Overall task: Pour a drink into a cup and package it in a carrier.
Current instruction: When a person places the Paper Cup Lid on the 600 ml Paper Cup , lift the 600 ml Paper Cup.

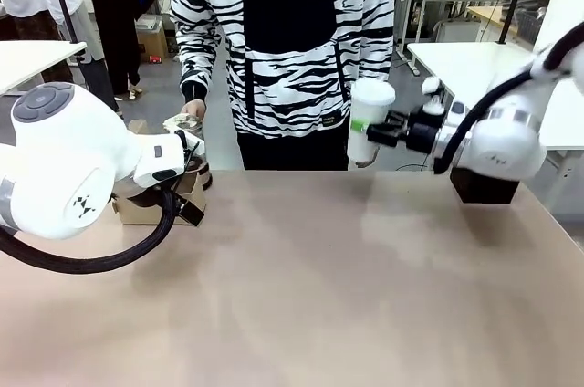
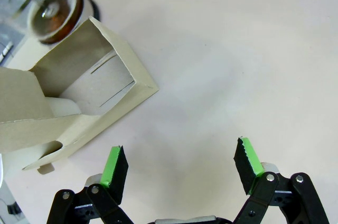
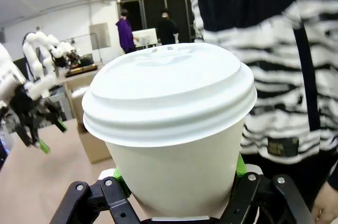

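Note:
My right gripper [image 1: 376, 134] is shut on the cup [image 1: 368, 118], a white paper cup with a white lid, and holds it upright above the table's far edge in front of the person. In the right wrist view the cup [image 3: 169, 129] stands between that gripper's [image 3: 179, 184] green pads. The brown cardboard carrier [image 1: 137, 209] stands at the far left of the table. My left gripper [image 1: 199, 193] hovers open just beside it. In the left wrist view the carrier [image 2: 79, 97] lies up and to the left of the open left gripper [image 2: 180, 152]. The carafe holding the dark drink [image 2: 55, 12] stands behind the carrier.
A person in a zebra-striped top [image 1: 283, 49] stands at the far side, one hand [image 1: 192, 111] on the carafe's top [image 1: 180, 124]. The tan table [image 1: 319, 296] is bare across the middle and front. A black block [image 1: 484, 188] sits at the far right.

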